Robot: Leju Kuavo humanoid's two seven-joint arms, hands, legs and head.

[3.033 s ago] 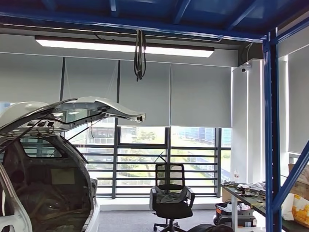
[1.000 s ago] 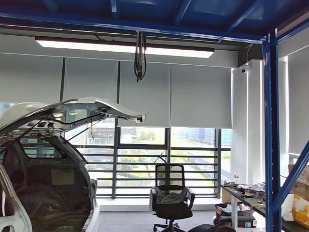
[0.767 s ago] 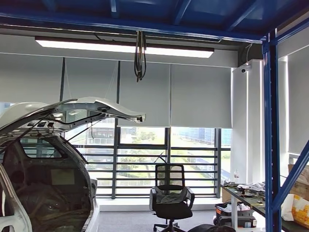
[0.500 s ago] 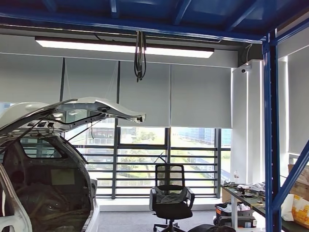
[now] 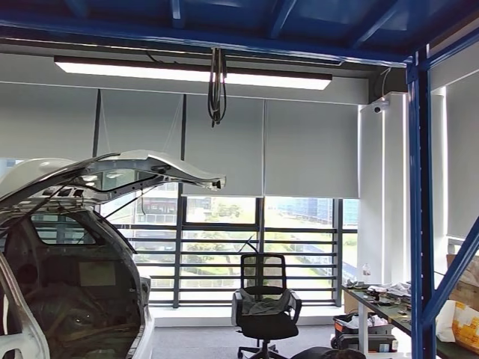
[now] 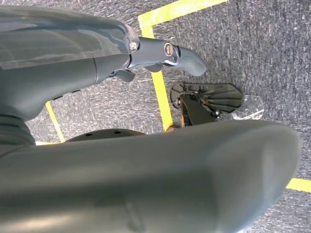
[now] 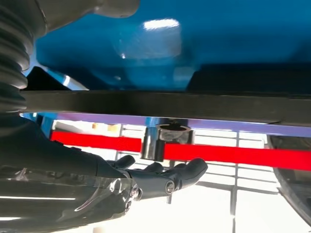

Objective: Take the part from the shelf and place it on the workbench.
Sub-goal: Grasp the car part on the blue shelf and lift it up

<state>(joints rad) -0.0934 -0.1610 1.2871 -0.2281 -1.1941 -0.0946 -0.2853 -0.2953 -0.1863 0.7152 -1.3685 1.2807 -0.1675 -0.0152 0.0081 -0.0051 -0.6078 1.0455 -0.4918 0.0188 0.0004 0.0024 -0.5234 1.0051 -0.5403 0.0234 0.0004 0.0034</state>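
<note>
Blue shelf framing (image 5: 415, 209) is seen at the right of the head view, beside a white car body (image 5: 73, 247) with raised hatch and a black office chair (image 5: 266, 303). The left hand (image 6: 146, 145) is hung over grey carpet (image 6: 271, 48) marked with yellow tape (image 6: 161, 97), fingers extended and holding nothing. The right hand (image 7: 146, 179) is held flat and empty beneath a blue surface (image 7: 220, 39), near a red bar (image 7: 238, 154); where the part lies cannot be told.

Past my fingers the grey carpet (image 6: 264, 43) carries yellow floor tape (image 6: 161, 92) crossing beneath them. Ahead of me stands a white car (image 5: 67, 262) with its tailgate (image 5: 129, 168) raised, a black office chair (image 5: 266, 307) before the window (image 5: 226, 247), a cluttered side table (image 5: 384, 299), a blue steel post (image 5: 420, 209), and a long ceiling lamp (image 5: 191, 72).
</note>
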